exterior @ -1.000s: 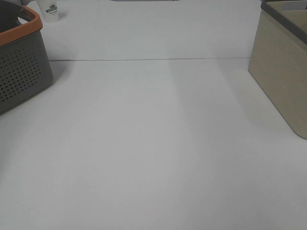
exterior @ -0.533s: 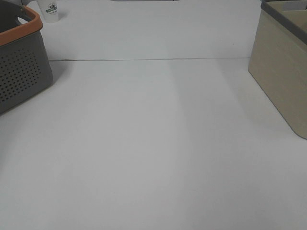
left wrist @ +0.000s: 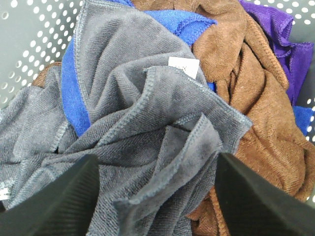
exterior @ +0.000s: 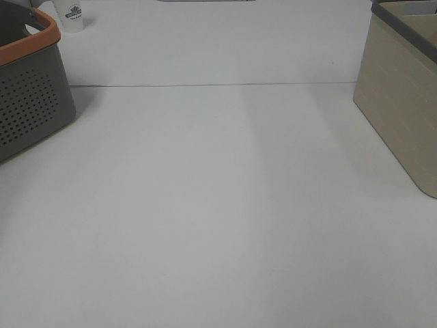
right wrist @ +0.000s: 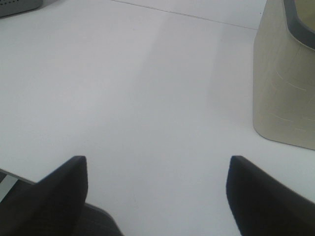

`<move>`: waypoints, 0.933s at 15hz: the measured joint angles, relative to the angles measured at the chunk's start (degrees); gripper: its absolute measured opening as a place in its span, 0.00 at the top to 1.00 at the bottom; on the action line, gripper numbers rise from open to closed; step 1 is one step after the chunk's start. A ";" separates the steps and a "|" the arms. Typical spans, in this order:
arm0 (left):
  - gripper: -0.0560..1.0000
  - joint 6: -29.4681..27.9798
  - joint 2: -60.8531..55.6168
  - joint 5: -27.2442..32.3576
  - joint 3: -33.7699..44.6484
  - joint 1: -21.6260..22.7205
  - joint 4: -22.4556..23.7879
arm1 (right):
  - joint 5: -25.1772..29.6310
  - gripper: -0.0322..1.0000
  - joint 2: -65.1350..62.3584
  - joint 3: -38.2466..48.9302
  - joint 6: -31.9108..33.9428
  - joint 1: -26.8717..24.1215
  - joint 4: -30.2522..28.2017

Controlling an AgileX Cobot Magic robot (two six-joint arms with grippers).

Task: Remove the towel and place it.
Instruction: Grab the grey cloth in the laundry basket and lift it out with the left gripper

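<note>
– Left hand (left wrist: 156, 162) checked first: down inside grey perforated basket (left wrist: 29, 29), fingers (left wrist: 64, 196) spread wide, nothing pinched between them.
– Noted. Position of towel (left wrist: 147, 113)?
– Directly ahead of that hand, on top of the heap in the basket, with a raised hemmed fold right between the two fingers. Contact with the fingers not certain. Crumpled, so no long axis to speak of. White tag (left wrist: 183, 65) showing further along the cloth.
– Anything tangled with it?
– Blue cloth (left wrist: 74, 93) tucked under one side, brown cloth (left wrist: 246, 88) pressed against the other, purple cloth (left wrist: 275, 29) beyond the brown. Cannot tell how far the layers interlock.
– Right hand (right wrist: 157, 160)?
– Fully open, empty, hanging over bare white surface (right wrist: 123, 88) near beige bin (right wrist: 285, 83). Well apart from the towel.
– View from above?
– Neither arm visible. Basket (exterior: 31, 102) with orange rim at upper left of frame, beige bin (exterior: 399, 116) at upper right, small white cup (exterior: 70, 15) behind the basket at top left, open surface (exterior: 218, 205) across the middle.
– Judgement on nearer arm?
– Left, without question. Likely next: close on the fold, lift straight out. Probable risk: blue cloth dragged up too. Placement spot not determinable, though middle of surface seems likely.
</note>
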 joint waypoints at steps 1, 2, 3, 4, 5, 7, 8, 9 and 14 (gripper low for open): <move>0.35 0.00 0.00 0.00 0.00 0.00 0.00 | 0.00 0.23 0.00 0.00 0.00 0.00 0.00; 0.36 0.00 0.00 0.06 0.00 0.00 0.00 | 0.00 0.23 0.00 0.00 0.00 0.00 0.00; 0.41 0.00 0.00 0.11 0.00 0.00 0.00 | 0.00 0.23 0.00 0.00 0.00 0.00 0.00; 0.49 -0.06 0.00 0.11 0.00 0.00 0.00 | 0.00 0.23 0.00 0.00 0.00 0.00 0.00; 0.63 -0.69 0.00 0.17 0.00 0.00 0.06 | 0.00 0.23 0.00 0.00 0.00 0.00 0.00; 0.90 -1.66 0.00 0.06 0.00 0.00 0.46 | 0.00 0.23 0.00 0.00 0.00 0.00 0.00; 0.95 -2.23 0.00 -0.23 0.00 0.00 0.80 | 0.00 0.23 0.00 0.00 0.00 0.00 0.00; 0.95 -2.81 0.00 -0.86 0.00 0.00 0.80 | 0.00 0.23 0.00 0.00 0.00 0.00 0.00; 0.95 -3.21 0.00 -1.95 0.00 0.00 0.80 | 0.00 0.23 0.00 0.00 0.00 0.00 0.00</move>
